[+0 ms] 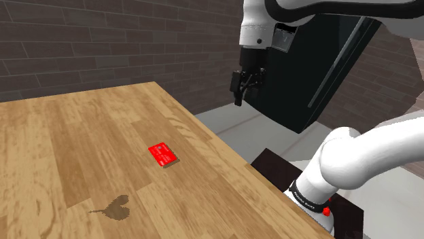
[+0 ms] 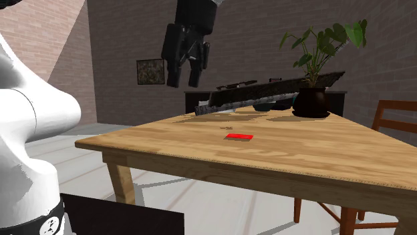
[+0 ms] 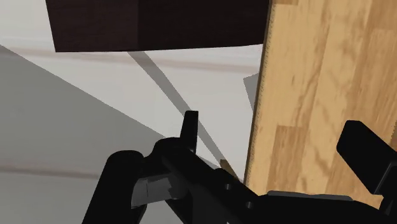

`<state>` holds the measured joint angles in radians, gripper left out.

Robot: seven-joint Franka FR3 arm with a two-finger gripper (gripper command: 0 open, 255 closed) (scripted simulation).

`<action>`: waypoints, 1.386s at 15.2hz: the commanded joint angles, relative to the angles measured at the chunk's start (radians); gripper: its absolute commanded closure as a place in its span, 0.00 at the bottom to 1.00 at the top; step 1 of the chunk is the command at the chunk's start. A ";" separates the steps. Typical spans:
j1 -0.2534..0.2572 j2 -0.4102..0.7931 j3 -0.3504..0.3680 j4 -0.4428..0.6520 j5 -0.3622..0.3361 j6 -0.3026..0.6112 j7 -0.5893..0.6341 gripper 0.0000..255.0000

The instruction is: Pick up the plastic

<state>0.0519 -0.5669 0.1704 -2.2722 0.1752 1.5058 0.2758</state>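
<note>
A small flat red card point(image 1: 163, 155), the plastic, lies on the wooden table point(image 1: 75, 129) a short way in from the edge nearest the stand. In the second exterior view the card point(image 2: 239, 137) rests near the table's point(image 2: 321, 157) middle. My black gripper point(image 1: 240, 94) hangs high in the air, out past that table edge and well apart from the card. Its fingers stand apart with nothing between them point(image 2: 184, 81). In the wrist view the open gripper point(image 3: 277, 137) looks down on the table's edge point(image 3: 318, 76) and the grey floor beside it.
At the table's far end stand a potted plant point(image 2: 314, 100) and a long dark object point(image 2: 267, 100). A wooden chair point(image 2: 394, 119) stands beside the table. A tall dark cabinet point(image 1: 319, 68) rises behind the gripper. The dark stand point(image 1: 343, 214) is at the lower right.
</note>
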 commanded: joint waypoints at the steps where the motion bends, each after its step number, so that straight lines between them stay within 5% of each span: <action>1: 0.013 0.066 0.036 0.022 0.027 0.015 0.042 0.00; 21: 0.164 0.854 0.251 0.558 0.099 0.035 0.422 0.00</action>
<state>0.2071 0.2541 0.4182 -1.7436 0.2755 1.5451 0.6847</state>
